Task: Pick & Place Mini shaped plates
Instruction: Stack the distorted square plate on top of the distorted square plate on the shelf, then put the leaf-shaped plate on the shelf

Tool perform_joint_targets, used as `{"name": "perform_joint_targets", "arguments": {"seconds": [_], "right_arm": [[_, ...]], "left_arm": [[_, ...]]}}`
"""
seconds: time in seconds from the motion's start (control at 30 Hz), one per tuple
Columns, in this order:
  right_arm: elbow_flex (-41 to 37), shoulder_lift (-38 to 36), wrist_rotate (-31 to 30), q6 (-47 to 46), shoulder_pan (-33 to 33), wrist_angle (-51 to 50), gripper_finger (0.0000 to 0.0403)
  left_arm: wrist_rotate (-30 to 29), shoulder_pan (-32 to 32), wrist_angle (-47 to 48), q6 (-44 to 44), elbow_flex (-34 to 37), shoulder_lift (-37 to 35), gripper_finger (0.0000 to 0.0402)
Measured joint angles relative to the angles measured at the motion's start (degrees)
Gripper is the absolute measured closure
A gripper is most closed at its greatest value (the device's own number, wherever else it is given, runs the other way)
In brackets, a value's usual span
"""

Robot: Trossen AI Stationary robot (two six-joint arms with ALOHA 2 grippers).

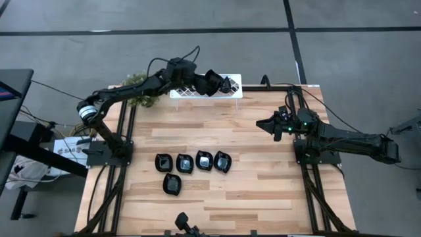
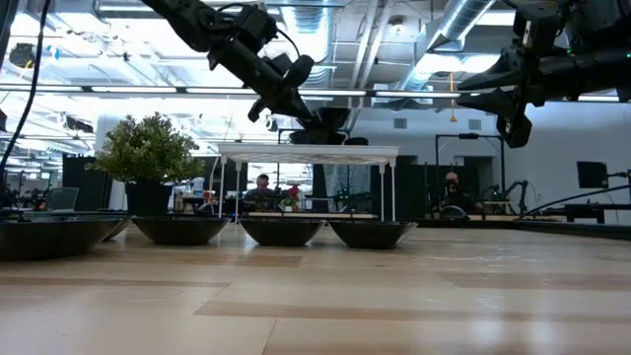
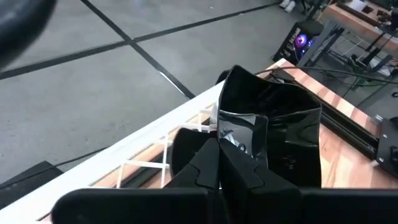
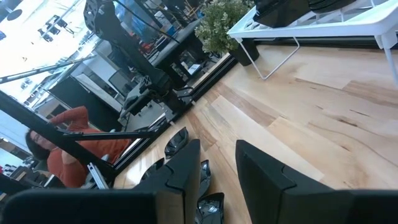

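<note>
Grey floor (image 1: 368, 16) crossed by dark seam lines around the light wooden plank counter (image 1: 263, 191). Black desk (image 1: 13, 99) at far left. Beyond the counter, open ceiling with silver ducts (image 2: 463, 25) and bright strip lights (image 2: 59, 44). Two seated people (image 2: 261, 187) at far desks.

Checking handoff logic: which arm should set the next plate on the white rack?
Left. The left gripper is shut on a black plate right over the white rack. The right gripper is open, empty, and apart from both the rack and the plates on the table.
</note>
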State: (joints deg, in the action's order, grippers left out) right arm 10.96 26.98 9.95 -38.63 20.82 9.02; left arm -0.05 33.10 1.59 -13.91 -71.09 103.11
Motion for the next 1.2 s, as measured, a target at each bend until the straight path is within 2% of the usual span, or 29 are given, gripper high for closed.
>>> {"name": "perform_joint_targets", "arguments": {"seconds": [0.6,1.0,1.2], "right_arm": [[0.0,0.0,-1.5,0.0,0.0,0.0,0.0305],[0.0,0.0,-1.5,-0.8,0.0,0.0,0.0305],[0.0,0.0,-1.5,-0.9,0.0,0.0,0.0305]], "left_arm": [[-0.4,0.1,2.7,0.0,0.5,-0.6,0.0389],[-0.3,0.3,2.7,0.2,0.5,-0.7,0.0327],[-1.2,0.4,3.1,3.6,0.5,-3.7,0.0304]]}}
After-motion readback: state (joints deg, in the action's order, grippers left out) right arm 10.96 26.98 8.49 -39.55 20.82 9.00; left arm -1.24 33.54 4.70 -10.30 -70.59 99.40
